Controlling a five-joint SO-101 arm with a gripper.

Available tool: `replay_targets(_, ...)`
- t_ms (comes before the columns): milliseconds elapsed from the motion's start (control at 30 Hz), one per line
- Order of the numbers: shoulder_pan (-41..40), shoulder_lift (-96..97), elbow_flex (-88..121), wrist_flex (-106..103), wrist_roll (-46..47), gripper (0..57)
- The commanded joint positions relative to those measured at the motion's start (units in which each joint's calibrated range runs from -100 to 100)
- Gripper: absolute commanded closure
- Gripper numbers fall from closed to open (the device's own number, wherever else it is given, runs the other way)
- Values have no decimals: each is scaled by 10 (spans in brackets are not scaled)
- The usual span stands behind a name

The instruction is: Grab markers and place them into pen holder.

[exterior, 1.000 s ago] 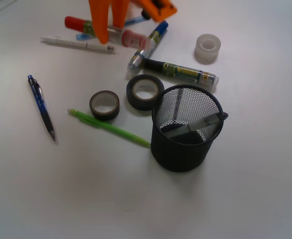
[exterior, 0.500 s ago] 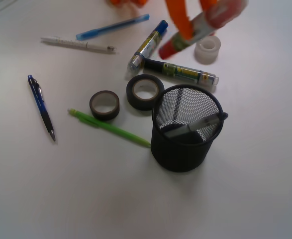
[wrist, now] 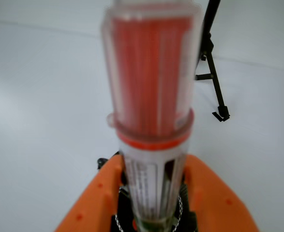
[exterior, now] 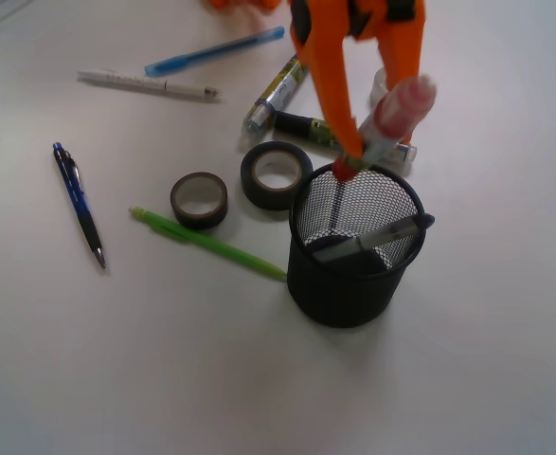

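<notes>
Mesh pen holder [exterior: 353, 275] stands nearest on the counter [exterior: 164, 379], a grey pen [exterior: 367, 240] leaning inside. Just above its far rim hangs the red marker [exterior: 386, 128] — long axis steeply tilted, red tip down at the rim, cap up and right. The orange gripper [exterior: 358, 142] descends from above, jaws clenched on the barrel.

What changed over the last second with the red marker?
The tool lifted the red marker off the table at the far left and carried it right, tilted, its lower end now at the pen holder rim. Pens, tape rolls and the other markers stayed put.
</notes>
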Motion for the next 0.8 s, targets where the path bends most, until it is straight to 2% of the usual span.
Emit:
replay_targets(0, -4, -8, 89, -160, 0, 571)
replay_targets(200, -6, -1, 142, -201, 0, 568)
replay_targets(267, -11, -1, 155, -201, 0, 539)
replay_targets(333, -14, -2, 163, -201, 0, 435)
replay_targets(433, -14, -4, 160, -201, 29, 239)
replay_targets(467, -14, -8, 158, -197, 40, 194)
replay_targets(500, -12, -9, 156, -197, 51, 175)
replay_targets(633, -5, -25, 150, -168, 98, 183)
replay_targets(767, 5, -73, 108, -13, 151, 183)
